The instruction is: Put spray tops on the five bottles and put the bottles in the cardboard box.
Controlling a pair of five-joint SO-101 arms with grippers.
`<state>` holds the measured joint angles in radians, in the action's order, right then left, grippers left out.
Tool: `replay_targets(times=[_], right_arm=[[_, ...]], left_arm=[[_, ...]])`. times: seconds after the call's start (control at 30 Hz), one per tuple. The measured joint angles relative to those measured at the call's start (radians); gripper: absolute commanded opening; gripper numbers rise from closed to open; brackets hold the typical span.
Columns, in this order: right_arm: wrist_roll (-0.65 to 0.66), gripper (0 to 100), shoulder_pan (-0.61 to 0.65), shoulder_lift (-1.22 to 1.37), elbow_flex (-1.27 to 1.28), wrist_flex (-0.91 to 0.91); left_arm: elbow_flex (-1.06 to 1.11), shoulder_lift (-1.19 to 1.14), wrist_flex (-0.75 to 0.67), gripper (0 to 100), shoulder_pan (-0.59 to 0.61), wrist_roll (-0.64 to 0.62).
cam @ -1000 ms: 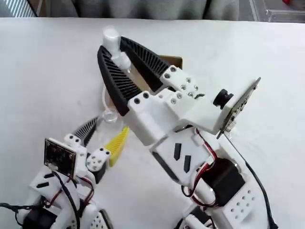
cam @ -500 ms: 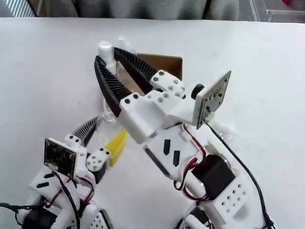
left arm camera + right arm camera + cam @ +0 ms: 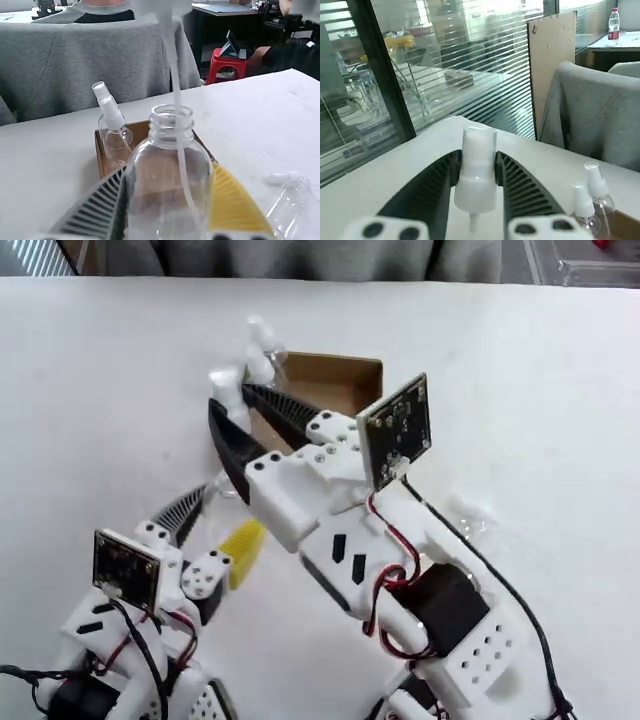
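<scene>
Right hand (image 3: 235,405), clamping a spray top (image 3: 478,175), is sinking toward six o'clock, feeding its tube into the left hand's (image 3: 232,502) clamped bottle (image 3: 167,200).

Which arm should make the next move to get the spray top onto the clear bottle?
Right. The right claw is shut on the white plastic spray top, whose thin tube hangs into the clear plastic bottle. The left claw grips that bottle, so it should just steady.
</scene>
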<state>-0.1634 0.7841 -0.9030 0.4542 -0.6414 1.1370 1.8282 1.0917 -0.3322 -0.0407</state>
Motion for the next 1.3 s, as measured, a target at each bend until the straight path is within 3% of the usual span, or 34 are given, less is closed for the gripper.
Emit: replay_targets(times=[0.1, 0.53, 0.83, 1.07, 1.3], right_arm=[[0.000, 19.4, 0.008, 0.000, 0.000, -0.049], [0.000, 1.5, 0.041, -0.046, 0.000, -0.064], [0.006, 1.5, -0.046, -0.049, 0.000, -0.061], [0.006, 1.5, -0.046, -0.026, 0.002, -0.066], [0.006, 1.5, 0.038, -0.032, 0.015, -0.103]], left_arm=[[0.000, 0.000, 0.000, 2, 0.000, 0.000], [0.000, 0.000, 0.000, 2, 0.003, 0.000], [0.000, 0.000, 0.000, 2, 0.003, 0.000], [0.000, 0.000, 0.000, 2, 0.003, 0.000], [0.000, 0.000, 0.000, 2, 0.005, 0.000]])
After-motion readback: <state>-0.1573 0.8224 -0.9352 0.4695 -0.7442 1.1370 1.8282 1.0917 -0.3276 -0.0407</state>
